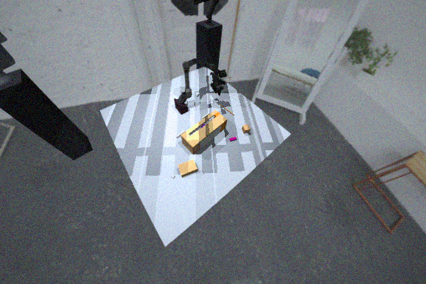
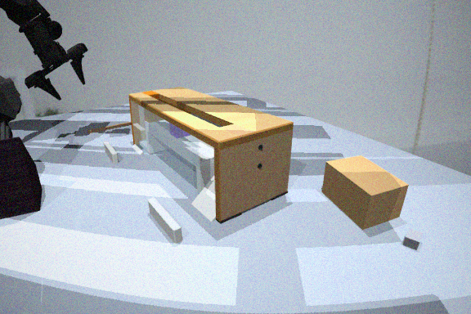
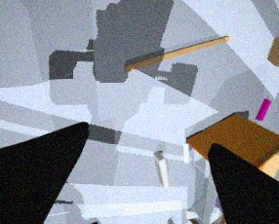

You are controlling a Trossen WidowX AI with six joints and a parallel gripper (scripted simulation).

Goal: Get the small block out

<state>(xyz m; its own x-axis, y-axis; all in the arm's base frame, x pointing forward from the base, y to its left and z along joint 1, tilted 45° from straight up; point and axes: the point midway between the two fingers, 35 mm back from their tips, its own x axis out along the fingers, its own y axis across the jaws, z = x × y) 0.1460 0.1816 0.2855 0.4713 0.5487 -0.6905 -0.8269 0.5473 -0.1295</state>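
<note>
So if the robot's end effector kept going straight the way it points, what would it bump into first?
Probably the table, beside the near end of the box. The open end effector points down at bare striped surface in the wrist view, though depth is hard to judge.

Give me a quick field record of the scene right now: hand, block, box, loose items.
hand: open, empty, in the air beyond the box's far end
block: purple, on the shelf inside the box, behind the clear front
box: upright on the table, long slot in its top
stick: thin, wooden, flat on the table near the far end
loose items: tan block, small magenta piece
</note>
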